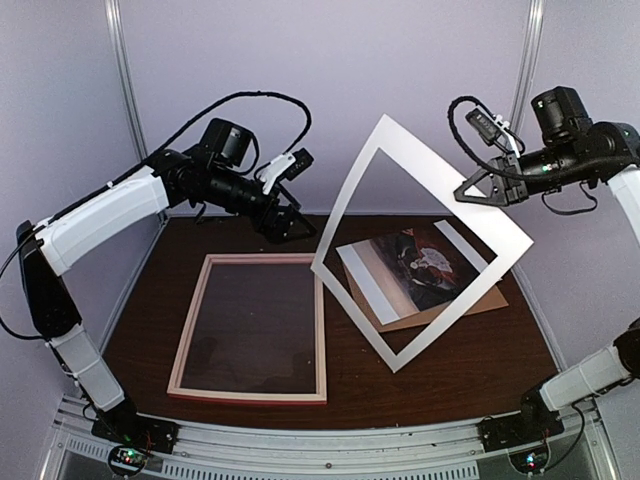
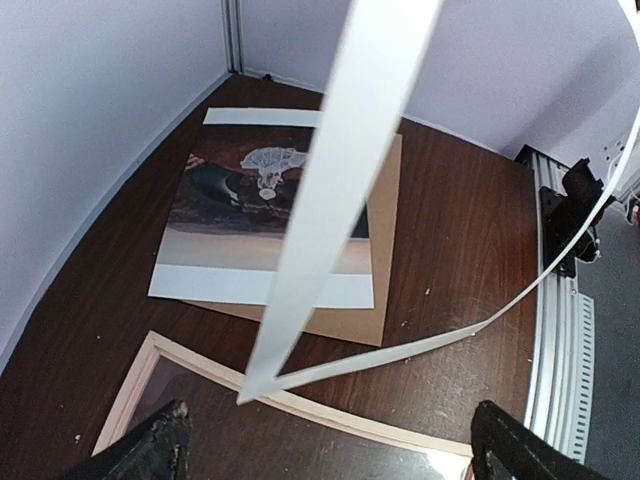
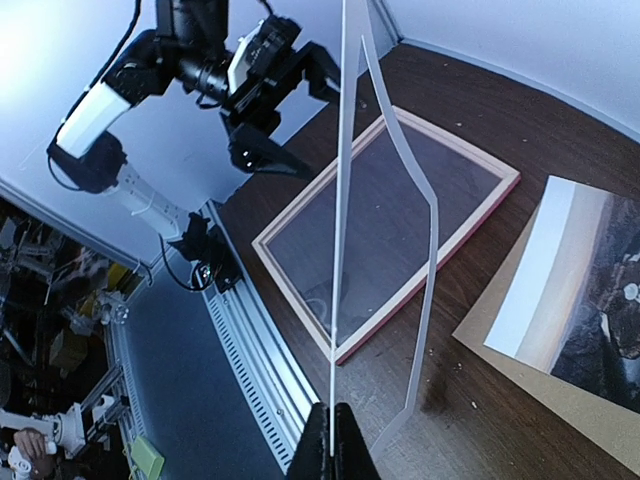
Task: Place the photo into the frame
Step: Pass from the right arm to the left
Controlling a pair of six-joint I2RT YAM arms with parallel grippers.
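Pinching white mat (image 1: 460, 298) midway along one side, aloft: right fingers (image 1: 470, 190) | left fingers (image 1: 286, 219) wide, empty, above frame (image 1: 321, 340) | photo (image 1: 410, 270) on board (image 2: 385, 280)

1. White mat (image 2: 342, 170): thin card window-mount, 1 pc. Up off the tabletop, tilted, visibly bowed.
2. Backing board (image 2: 345, 321): plain brown, flat on table, rear R. Mostly covered, edges showing.
3. Table (image 1: 480, 360): dk brown wood-grain top.
4. Walls (image 1: 330, 60): pale, plain, 3 sides. Metal upright (image 1: 122, 70) rear L, another rear R.
5. Rail (image 1: 330, 440): slotted alu., along near edge.
6. Lab clutter (image 3: 60, 370) beyond rail: too blurred to ID.
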